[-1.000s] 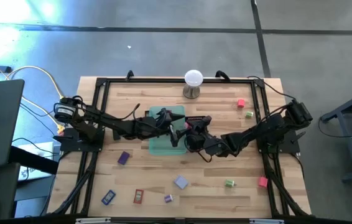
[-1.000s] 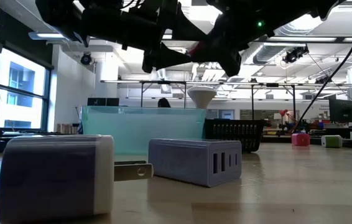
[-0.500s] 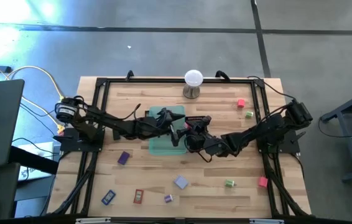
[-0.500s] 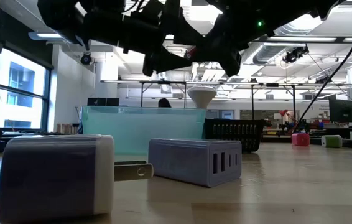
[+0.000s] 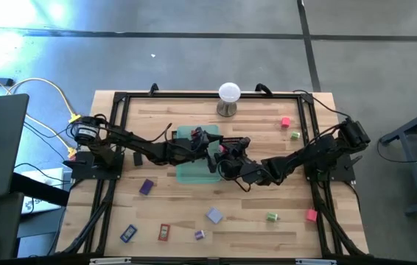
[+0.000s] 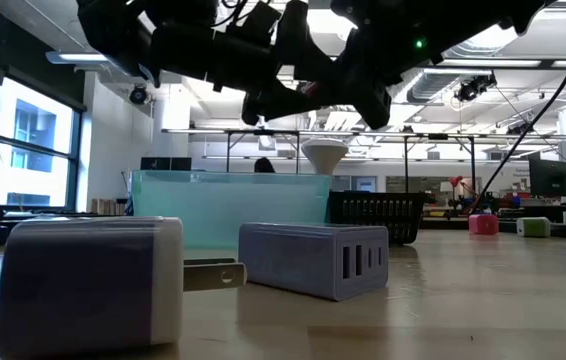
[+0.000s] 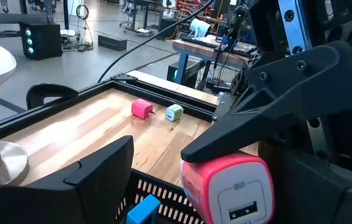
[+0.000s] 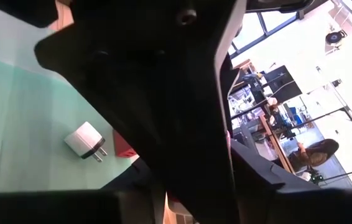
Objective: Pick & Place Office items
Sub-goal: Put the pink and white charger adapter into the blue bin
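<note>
Above the middle of the table, where the green tray [image 5: 191, 171] meets the black mesh tray [image 7: 163, 196], your two grippers are crowded together. The right gripper [image 5: 225, 152] is clenched on a pink charger [image 7: 227, 186], held in the air over the mesh tray's edge. The left gripper [image 5: 210, 141] stands spread wide and grasps nothing, one finger on either side of the pink block. A white charger [image 8: 85, 140] already lies in the green tray; other office items, such as the purple block [image 5: 146, 186], sit scattered on the wood. Your risk is the handover: if the right lets go before the left has closed, the charger could drop outside either tray, and the fingers may collide.
</note>
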You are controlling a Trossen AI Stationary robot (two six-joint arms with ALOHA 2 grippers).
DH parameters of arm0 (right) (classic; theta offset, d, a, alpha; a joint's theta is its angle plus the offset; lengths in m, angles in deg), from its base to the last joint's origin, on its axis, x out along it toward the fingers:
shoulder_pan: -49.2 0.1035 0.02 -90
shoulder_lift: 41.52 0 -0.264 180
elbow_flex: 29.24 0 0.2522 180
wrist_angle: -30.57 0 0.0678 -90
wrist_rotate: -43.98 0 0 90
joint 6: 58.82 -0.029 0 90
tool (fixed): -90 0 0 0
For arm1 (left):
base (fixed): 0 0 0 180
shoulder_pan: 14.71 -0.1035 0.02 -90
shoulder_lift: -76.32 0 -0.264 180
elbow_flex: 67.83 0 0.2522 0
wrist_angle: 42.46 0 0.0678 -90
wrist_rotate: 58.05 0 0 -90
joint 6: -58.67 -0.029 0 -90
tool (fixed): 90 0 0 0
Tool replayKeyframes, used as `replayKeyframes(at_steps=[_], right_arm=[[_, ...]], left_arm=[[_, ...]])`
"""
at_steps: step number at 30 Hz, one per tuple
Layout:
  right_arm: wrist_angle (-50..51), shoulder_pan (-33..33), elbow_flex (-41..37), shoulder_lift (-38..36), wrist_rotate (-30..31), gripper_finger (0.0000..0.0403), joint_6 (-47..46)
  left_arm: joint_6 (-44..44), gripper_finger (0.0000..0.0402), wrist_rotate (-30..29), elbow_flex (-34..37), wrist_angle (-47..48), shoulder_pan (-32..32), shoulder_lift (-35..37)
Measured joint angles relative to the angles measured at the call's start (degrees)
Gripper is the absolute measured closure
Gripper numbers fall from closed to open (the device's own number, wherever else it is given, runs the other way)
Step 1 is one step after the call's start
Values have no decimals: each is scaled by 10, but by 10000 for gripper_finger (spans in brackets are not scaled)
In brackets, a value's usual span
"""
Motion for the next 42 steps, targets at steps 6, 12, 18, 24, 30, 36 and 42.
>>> replayKeyframes(at_steps=[6,12,18,24,30,36,42], right_arm=[[0,0,0,0,1,250,0],[7,0,0,0,-9,282,-6],[11,0,0,0,-9,264,-10],[11,1,0,0,-9,241,-14],[19,1,0,0,-17,253,-12],[22,16,2,-1,-14,246,-22],[14,37,1,-1,-4,243,-3]], left_arm=[[1,130,0,0,3,0,0],[2,227,6,0,2,1,0],[11,276,-2,0,1,7,0],[-27,277,-3,1,4,7,0],[-36,277,-3,1,14,8,6],[-50,277,8,1,81,9,49],[-50,277,10,2,144,8,89]])
